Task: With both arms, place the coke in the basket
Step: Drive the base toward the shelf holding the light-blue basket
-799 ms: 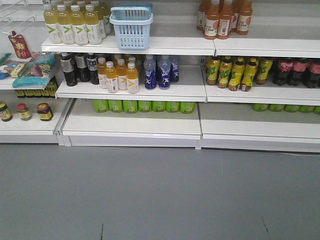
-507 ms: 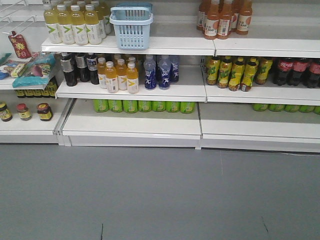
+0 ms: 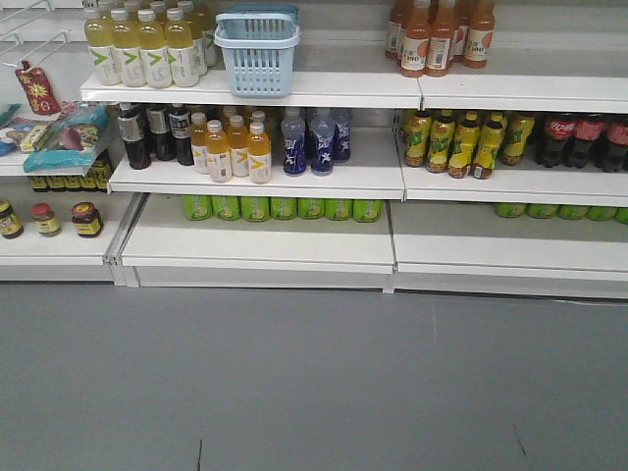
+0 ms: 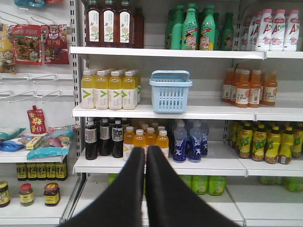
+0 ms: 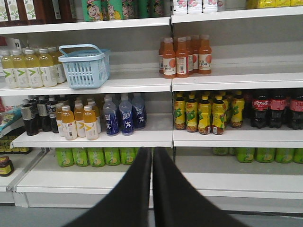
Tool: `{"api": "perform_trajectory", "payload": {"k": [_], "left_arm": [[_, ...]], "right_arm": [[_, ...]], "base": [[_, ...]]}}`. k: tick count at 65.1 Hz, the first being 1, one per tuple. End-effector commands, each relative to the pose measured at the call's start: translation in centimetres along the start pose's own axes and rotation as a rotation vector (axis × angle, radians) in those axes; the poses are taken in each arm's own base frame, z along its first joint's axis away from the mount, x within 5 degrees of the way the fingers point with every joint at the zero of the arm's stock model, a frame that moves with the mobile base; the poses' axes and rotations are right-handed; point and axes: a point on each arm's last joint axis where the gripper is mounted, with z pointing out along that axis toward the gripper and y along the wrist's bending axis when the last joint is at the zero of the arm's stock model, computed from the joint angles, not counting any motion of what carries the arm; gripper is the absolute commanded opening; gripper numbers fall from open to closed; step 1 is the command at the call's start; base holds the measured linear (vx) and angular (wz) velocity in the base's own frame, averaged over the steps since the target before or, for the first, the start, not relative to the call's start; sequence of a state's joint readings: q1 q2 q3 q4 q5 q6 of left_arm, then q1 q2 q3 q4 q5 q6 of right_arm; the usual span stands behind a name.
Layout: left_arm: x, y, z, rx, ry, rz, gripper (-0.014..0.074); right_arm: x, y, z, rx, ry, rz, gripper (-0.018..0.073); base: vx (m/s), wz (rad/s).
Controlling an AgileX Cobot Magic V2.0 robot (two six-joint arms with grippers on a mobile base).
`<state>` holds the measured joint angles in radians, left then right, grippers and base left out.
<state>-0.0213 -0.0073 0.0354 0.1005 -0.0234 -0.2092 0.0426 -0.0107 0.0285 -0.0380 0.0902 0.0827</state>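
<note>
Noted only slight framing drift against earlier front view. Nearest: left hand and right hand, both pressed together, empty, well short of shelving. Beyond: dark red-labelled cola bottles, middle tier, far right; all-red coke not made out anywhere. Farthest: basket, upright on tier above. Advised: locate coke first, spread right hand early, grip mid-body.

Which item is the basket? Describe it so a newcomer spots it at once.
Find the white shelving and take the top shelf in the front view. Just right of the yellow drink bottles stands the basket. It is the only light blue, slotted container with handles among rows of bottles.
</note>
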Motion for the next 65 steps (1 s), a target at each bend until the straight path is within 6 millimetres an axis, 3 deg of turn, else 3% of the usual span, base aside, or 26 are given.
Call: {"api": "perform_trajectory", "payload": {"k": [1, 65], "left_arm": [[-1.86, -0.25, -0.28, 0.018, -0.117, -0.018, -0.0006], [-1.86, -0.25, -0.28, 0.018, -0.117, -0.018, -0.0006]], "right_arm": [[-0.50, 0.04, -0.09, -0.004, -0.079, -0.012, -0.0005], [-0.50, 0.04, -0.09, -0.004, -0.079, -0.012, -0.0005]], "base": [[0.01, -0.01], [0.13, -0.05]]}}
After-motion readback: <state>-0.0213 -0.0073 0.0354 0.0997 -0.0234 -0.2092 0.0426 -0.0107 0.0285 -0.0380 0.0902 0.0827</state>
